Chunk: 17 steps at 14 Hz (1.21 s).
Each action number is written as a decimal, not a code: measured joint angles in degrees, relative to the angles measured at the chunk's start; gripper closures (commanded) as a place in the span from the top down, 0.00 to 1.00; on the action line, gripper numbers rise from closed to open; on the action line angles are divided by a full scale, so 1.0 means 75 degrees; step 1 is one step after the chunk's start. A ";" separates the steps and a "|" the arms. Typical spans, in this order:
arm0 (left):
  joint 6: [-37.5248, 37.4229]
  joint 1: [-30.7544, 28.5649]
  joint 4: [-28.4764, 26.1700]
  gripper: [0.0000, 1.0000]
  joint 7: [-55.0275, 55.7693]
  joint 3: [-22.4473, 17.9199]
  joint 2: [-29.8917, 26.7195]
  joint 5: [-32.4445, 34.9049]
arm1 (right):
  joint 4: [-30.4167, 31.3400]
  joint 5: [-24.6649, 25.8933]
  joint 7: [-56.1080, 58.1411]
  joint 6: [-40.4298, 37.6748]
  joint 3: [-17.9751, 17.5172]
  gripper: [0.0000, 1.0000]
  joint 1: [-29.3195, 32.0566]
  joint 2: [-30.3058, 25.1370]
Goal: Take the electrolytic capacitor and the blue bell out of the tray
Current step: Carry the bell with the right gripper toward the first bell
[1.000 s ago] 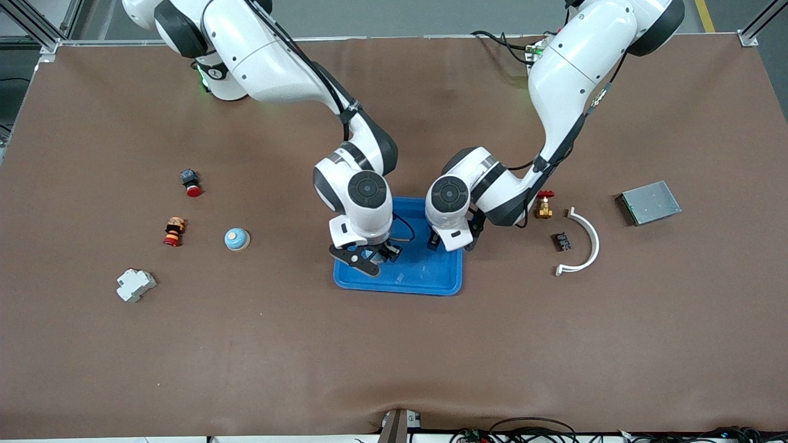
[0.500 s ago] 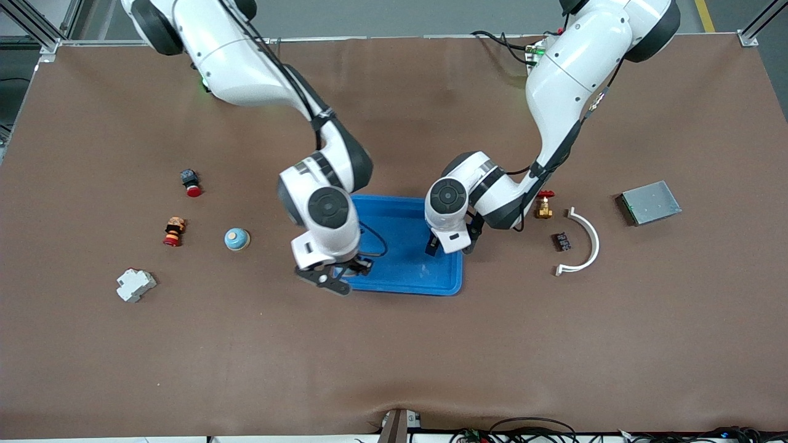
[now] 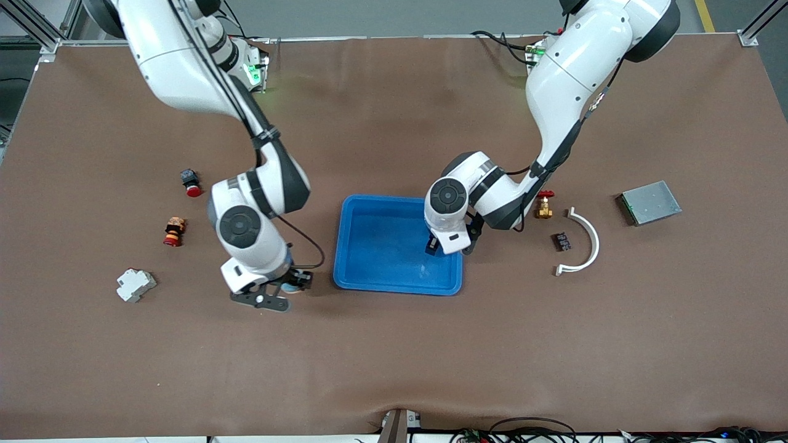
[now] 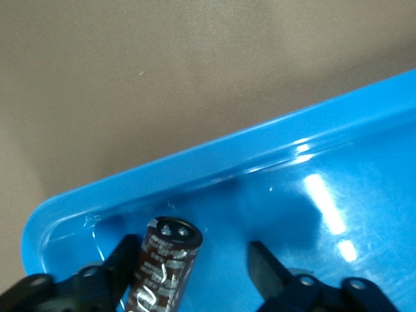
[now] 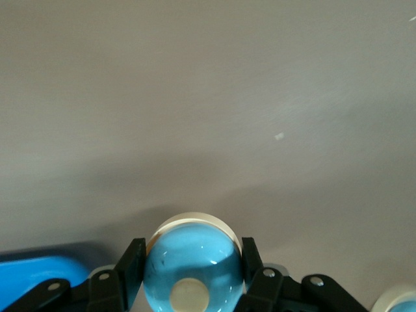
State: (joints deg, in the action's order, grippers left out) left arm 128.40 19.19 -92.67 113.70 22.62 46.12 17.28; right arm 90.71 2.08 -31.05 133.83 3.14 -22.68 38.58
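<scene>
The right end effector [image 3: 278, 290] hangs low over the bare brown counter [image 3: 394, 363], just beside the blue tray [image 3: 381, 240] on the side toward the right arm's end, and its fingers are clamped on the blue bell [image 5: 192, 270], one pad on each flank of the dome. A white breaker-like block [image 3: 136, 285] lies on the counter toward the right arm's end. The left end effector [image 3: 448, 245] is over the tray, in the corner toward the left arm's end. Its fingers stand apart: the dark brown capacitor [image 4: 166, 266] sits between them inside the tray near the rim, against one finger [image 4: 120, 266] and clear of the other. Toward the left arm's end lie a white curved strip [image 3: 588, 243] and a small black part [image 3: 561, 241]. Farther from the front camera are an orange and red button [image 3: 173, 231], a brass valve [image 3: 543, 206], a grey box [image 3: 650, 202] and a black and red button [image 3: 190, 182].
</scene>
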 measured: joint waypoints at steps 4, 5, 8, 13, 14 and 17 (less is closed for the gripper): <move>-0.0055 0.0004 0.0005 0.16 0.0000 0.0027 -0.0055 0.0000 | 0.0719 0.0000 0.1538 0.0598 0.0002 0.00 0.0820 -0.0090; -0.0064 0.0004 0.0004 0.09 0.0000 0.0028 -0.0059 0.0000 | 0.0722 0.0000 0.1841 0.0625 0.0000 0.00 0.0996 -0.0096; -0.0065 0.0004 0.0005 0.02 0.0000 0.0028 -0.0062 0.0000 | 0.0728 -0.0001 0.2391 0.0657 -0.0008 0.00 0.1262 -0.0109; -0.0064 0.0004 0.0017 0.02 -0.0004 0.0025 -0.0069 0.0004 | 0.0841 -0.0002 0.2819 0.0822 -0.0143 0.00 0.1539 -0.0109; -0.0067 0.0001 0.0037 0.02 -0.0025 0.0014 -0.0071 0.0022 | 0.0869 -0.0002 0.2906 0.0826 -0.0306 0.00 0.1729 -0.0108; -0.0267 -0.0076 0.0114 0.02 -0.0225 0.0005 -0.0174 0.0044 | 0.1026 -0.0002 0.3471 0.1076 -0.0858 0.00 0.2525 -0.0084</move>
State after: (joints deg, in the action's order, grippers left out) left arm 126.40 18.62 -91.81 112.01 22.66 44.81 17.60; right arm 98.40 2.07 -5.02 141.90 -3.29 -3.75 37.95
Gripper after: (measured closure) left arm 0.656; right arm 0.361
